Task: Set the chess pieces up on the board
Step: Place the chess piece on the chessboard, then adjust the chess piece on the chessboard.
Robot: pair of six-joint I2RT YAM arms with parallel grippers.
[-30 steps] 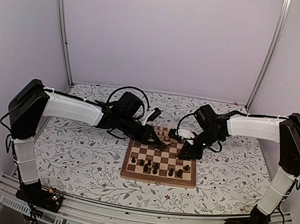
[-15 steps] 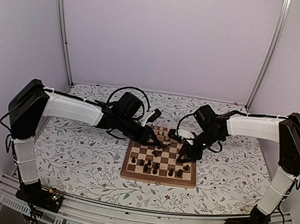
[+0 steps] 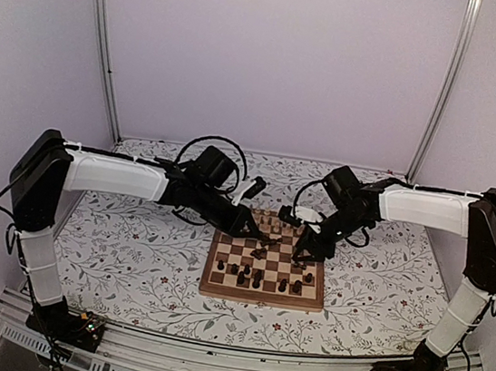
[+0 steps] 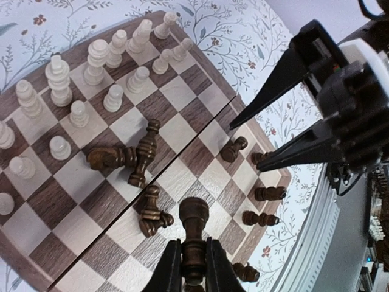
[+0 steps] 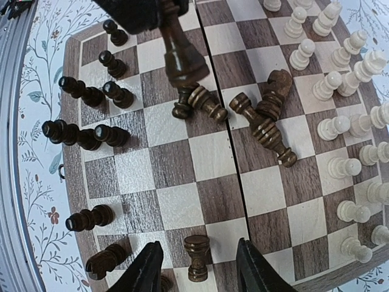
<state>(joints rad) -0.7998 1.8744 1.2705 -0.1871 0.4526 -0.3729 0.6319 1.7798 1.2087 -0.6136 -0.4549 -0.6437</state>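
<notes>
The board [image 3: 260,299] lies between my arms. Cream chess pieces [image 4: 97,61] stand along its far rows, also in the right wrist view [image 5: 340,79]. Dark pieces [image 5: 85,91] stand near its front edge. Four dark pieces [image 4: 143,155] lie toppled at the centre seam. My left gripper [image 4: 193,255] is shut on a dark rook-like piece [image 4: 193,213] and holds it above the board's middle [image 3: 260,233]. My right gripper [image 5: 197,245] is open, its fingers either side of an upright dark rook [image 5: 196,255] in the board's right half [image 3: 304,248], without touching it.
The floral table surface [image 3: 147,255] surrounds the board. Both grippers hang close together over the board, the left one showing at the top of the right wrist view [image 5: 140,12]. Black cables [image 3: 212,149] loop behind the left arm.
The right gripper has risen slightly over the board's right side. The left gripper has stayed shut on its dark piece with only a small shift.
</notes>
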